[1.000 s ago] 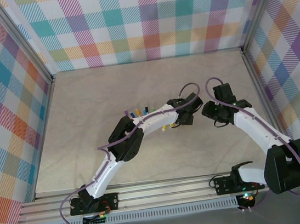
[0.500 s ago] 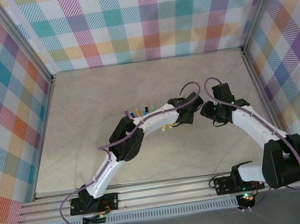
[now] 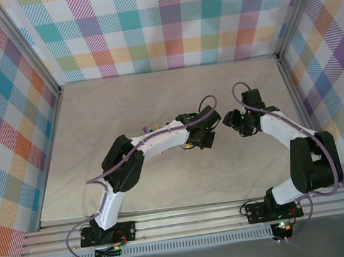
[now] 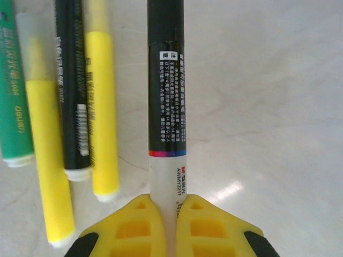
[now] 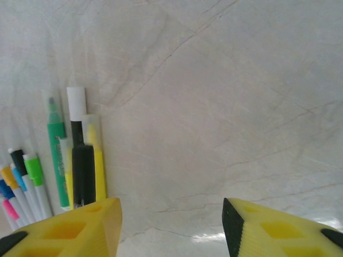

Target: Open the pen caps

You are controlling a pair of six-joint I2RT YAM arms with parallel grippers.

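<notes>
My left gripper point(image 4: 166, 201) is shut on the white tail of a black-and-white marker pen point(image 4: 166, 107). The pen runs straight away from the fingers, and its plain black cap end point(image 4: 165, 21) points off the top of the left wrist view. Beside it on the table lie a green pen point(image 4: 13, 96), two yellow pens point(image 4: 102, 107) and a black pen point(image 4: 72, 91). My right gripper point(image 5: 171, 208) is open and holds nothing above bare table. In the top view the left gripper point(image 3: 205, 138) and right gripper point(image 3: 230, 123) face each other a short gap apart.
The row of pens point(image 5: 69, 155) lies left of the right gripper. It includes several thin white-barrelled ones with green point(image 5: 33, 167), black, orange, blue and pink caps. The left arm point(image 3: 155, 144) covers most of this row. Checked walls point(image 3: 164, 22) enclose the marble tabletop point(image 3: 124, 103).
The left arm's elbow has swung left and its gripper has drawn back a little with the pen. The right gripper has moved left and up, closer to the left gripper.
</notes>
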